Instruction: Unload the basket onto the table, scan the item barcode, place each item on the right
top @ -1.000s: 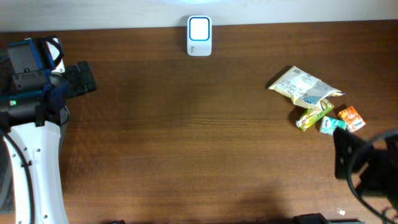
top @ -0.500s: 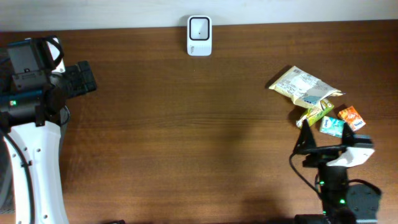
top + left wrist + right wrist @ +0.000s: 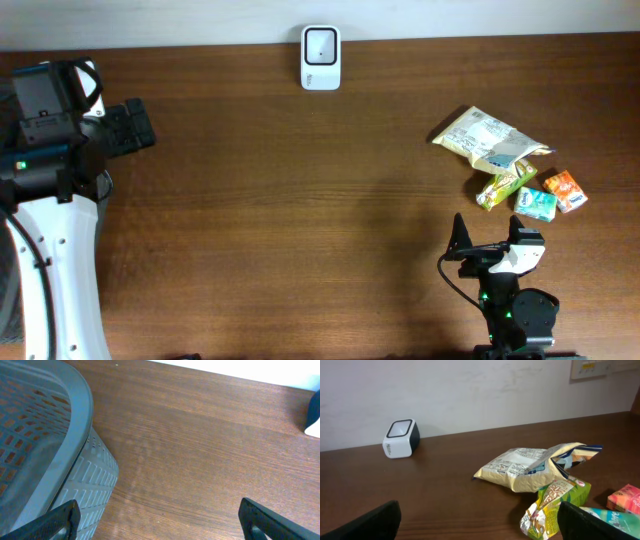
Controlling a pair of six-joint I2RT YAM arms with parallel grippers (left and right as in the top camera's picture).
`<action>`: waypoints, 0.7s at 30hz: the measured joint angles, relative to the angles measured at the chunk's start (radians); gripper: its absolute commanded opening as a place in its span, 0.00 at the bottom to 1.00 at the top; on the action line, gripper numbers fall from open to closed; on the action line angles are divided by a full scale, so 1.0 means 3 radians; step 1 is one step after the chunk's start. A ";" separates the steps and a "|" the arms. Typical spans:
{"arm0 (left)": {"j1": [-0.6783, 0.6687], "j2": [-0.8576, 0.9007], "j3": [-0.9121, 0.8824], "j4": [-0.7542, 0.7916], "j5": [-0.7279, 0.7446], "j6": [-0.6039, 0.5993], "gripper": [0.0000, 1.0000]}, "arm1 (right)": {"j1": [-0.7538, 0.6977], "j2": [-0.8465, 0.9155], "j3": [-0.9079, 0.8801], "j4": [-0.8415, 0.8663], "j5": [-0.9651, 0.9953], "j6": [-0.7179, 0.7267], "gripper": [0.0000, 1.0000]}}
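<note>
Lying flat, the yellow snack bag (image 3: 488, 140) runs lengthwise left to right; left gripper (image 3: 157, 522) and right gripper (image 3: 487, 238) gape empty.

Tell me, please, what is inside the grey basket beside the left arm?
Inside the grey basket, only its perforated wall and floor show, with no item on them. Most of it is cut off by the frame, unseen.

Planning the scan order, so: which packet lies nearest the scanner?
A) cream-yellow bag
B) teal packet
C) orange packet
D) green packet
A: in the overhead view the cream-yellow bag sits at the pile's end toward the scanner, while the green packet, teal packet and orange packet lie farther from it.
</note>
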 measured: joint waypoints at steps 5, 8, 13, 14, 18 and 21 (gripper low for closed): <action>0.0000 0.0000 0.0000 -0.0001 0.0000 0.0000 0.99 | 0.0000 0.0000 0.0000 0.0000 0.0000 -0.0010 0.99; 0.0000 0.0000 0.0000 0.0000 0.0000 0.0000 0.99 | 0.0000 0.0000 0.0000 0.0000 0.0000 -0.0010 0.99; 0.0000 0.0000 0.0000 0.0000 -0.0376 0.0164 0.99 | 0.0000 0.0000 0.0000 0.0000 0.0000 -0.0011 0.99; 0.0000 0.0000 0.0000 0.0000 -0.0467 0.0193 0.99 | 0.0000 0.0000 0.0000 0.0000 0.0000 -0.0013 0.99; 0.0000 -0.0034 0.0000 -0.0003 -0.0532 0.0217 0.99 | 0.0000 0.0000 0.0000 0.0001 0.0000 -0.0010 0.99; -0.0004 -0.0392 -0.0072 0.0136 -0.0552 0.0230 0.99 | 0.0000 0.0000 0.0000 0.0000 0.0000 -0.0013 0.98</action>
